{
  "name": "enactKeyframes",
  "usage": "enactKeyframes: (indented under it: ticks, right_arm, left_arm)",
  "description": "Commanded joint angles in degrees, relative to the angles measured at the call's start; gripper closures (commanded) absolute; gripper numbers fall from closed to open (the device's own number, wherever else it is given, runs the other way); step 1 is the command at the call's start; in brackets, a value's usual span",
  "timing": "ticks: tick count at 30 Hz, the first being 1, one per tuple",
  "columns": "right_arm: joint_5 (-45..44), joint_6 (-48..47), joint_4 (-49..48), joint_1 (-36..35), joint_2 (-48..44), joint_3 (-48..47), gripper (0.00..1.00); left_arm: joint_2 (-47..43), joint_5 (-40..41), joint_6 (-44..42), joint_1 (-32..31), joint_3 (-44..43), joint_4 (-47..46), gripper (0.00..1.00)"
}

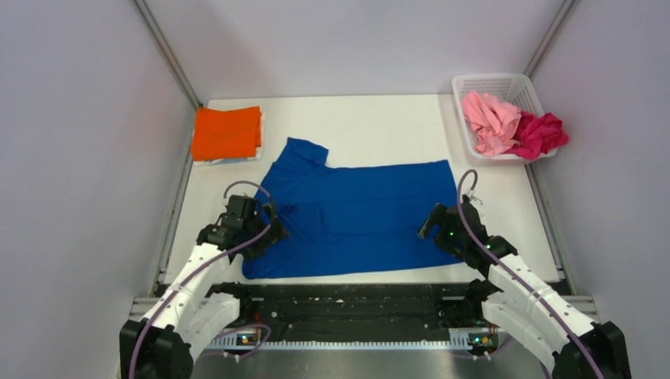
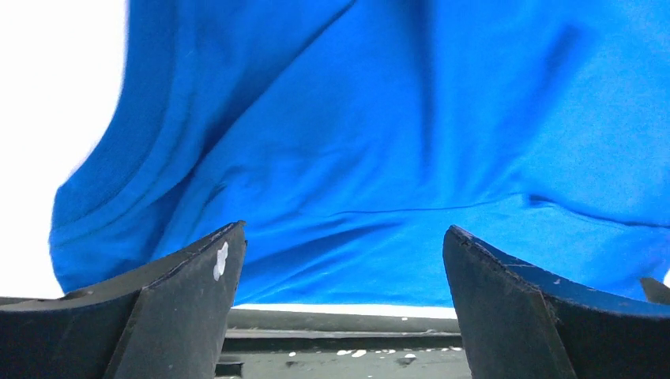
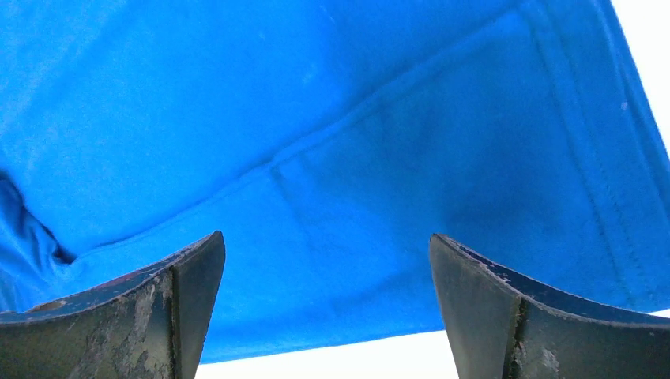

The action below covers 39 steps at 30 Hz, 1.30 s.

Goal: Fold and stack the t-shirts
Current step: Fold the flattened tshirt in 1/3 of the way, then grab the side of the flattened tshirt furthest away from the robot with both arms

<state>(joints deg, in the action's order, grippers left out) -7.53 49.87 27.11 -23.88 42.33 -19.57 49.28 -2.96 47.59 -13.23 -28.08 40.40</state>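
Hands both spread wide: left hand [image 1: 269, 227] and right hand [image 1: 433, 223] poised at near corners of royal blue soft cloth t-shirt [image 1: 355, 213], flat on white tabletop [image 1: 379, 126]. Limp and light, it is likely best pinched at those corner edges. Beyond: folded orange t-shirt [image 1: 227, 133] far left; light pink t-shirt [image 1: 490, 118] and magenta t-shirt [image 1: 539, 133] in white lattice plastic basket [image 1: 494, 81].

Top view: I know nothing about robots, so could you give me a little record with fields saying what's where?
blue shirt: spread flat in the middle, one sleeve sticking out far left
orange shirt: folded, far left corner
basket: far right corner
pink shirt: crumpled in the basket
magenta shirt: crumpled, spilling over the basket's right rim
left gripper: open, at the blue shirt's near left edge
right gripper: open, at its near right edge
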Motion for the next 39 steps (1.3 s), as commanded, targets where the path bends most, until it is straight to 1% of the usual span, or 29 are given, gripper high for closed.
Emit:
enactKeyframes:
  ticks: [1,5,9,12,15,22,27,30,34,36,39]
  right_arm:
    - [-4.5,-5.2,-1.6,-0.4,1.2,-8.0,0.01]
    - [-3.7,-3.9,-9.4,-0.4,2.5,-7.8,0.01]
    - [-5.4,-3.0,-14.4,-0.4,2.2,-6.5,0.01]
    - [-7.2,-3.6,-14.5,-0.4,2.5,-7.1,0.01]
    - [-9.7,-4.5,-13.1,-0.4,3.1,-8.0,0.01]
    - [-14.1,-5.9,-11.8,-0.3,4.1,-9.4,0.01]
    - [-15.9,-6.4,-11.4,0.1,4.6,-10.4,0.01]
    - [-16.9,-6.6,-11.5,0.2,4.7,-11.0,0.01]
    - [-18.6,-8.2,-12.4,0.3,5.0,-12.4,0.01]
    - [-18.9,-9.6,-13.5,0.4,5.7,-13.2,0.01]
    - [-19.1,-10.7,-14.5,0.7,7.6,-14.3,0.01]
  left_arm:
    - [0.6,-3.6,-4.3,-0.2,-8.6,-5.9,0.01]
    - [6.2,-7.5,-5.3,-0.3,-11.0,-12.6,0.01]
    - [14.6,-7.8,-6.2,-0.3,-14.0,-17.7,0.01]
    - [20.8,-8.4,-6.9,-0.4,-16.8,-20.5,0.01]
    - [26.8,-7.0,-7.8,-0.4,-19.4,-22.4,0.01]
    - [41.3,4.2,-11.3,-0.4,-29.7,-20.9,0.01]
    - [49.8,3.4,-12.5,-0.4,-36.0,-20.2,0.01]
    - [51.1,3.3,-13.1,-0.3,-39.0,-19.1,0.01]
    - [48.9,4.9,-14.0,-0.4,-42.5,-17.6,0.01]
    - [47.5,5.1,-16.0,-0.4,-44.2,-18.6,0.01]
    - [48.6,7.4,-18.7,-0.3,-48.6,-18.4,0.01]
